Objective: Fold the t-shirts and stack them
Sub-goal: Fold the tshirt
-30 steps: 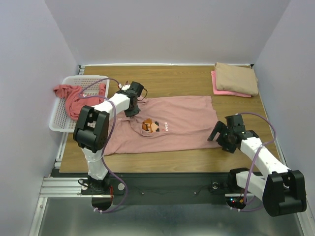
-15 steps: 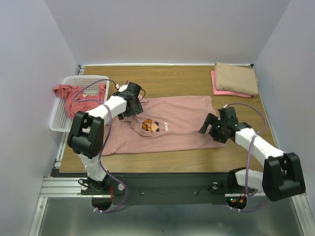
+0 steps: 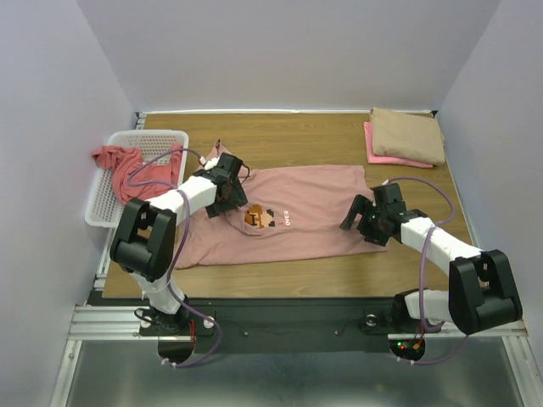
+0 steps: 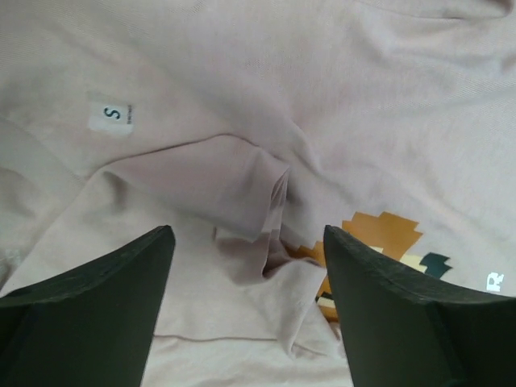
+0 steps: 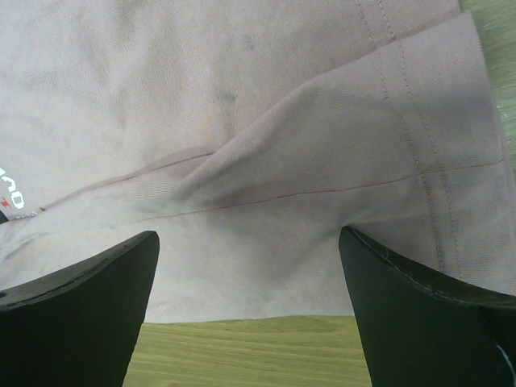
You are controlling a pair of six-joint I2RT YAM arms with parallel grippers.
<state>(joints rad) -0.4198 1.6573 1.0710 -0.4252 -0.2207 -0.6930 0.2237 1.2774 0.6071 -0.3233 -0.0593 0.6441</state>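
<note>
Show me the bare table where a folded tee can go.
Bare table: the back strip between basket and folded stack, behind the spread tee; a smaller patch right of the tee, in front of the stack. Crowded: the middle, left end effector and right end effector open over the tee; the basket's corner.

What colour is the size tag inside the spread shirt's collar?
White with a dark "S", on the dusty-pink shirt; size tag shows best in the left wrist view.

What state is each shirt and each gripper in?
dusty-pink t-shirt: spread on table, one sleeve folded inward
coral-red t-shirt: crumpled in basket
tan t-shirt: folded, stacked on top
bright pink t-shirt: folded, under the tan one
left gripper: open, above the sleeve
right gripper: open, above the hem
</note>
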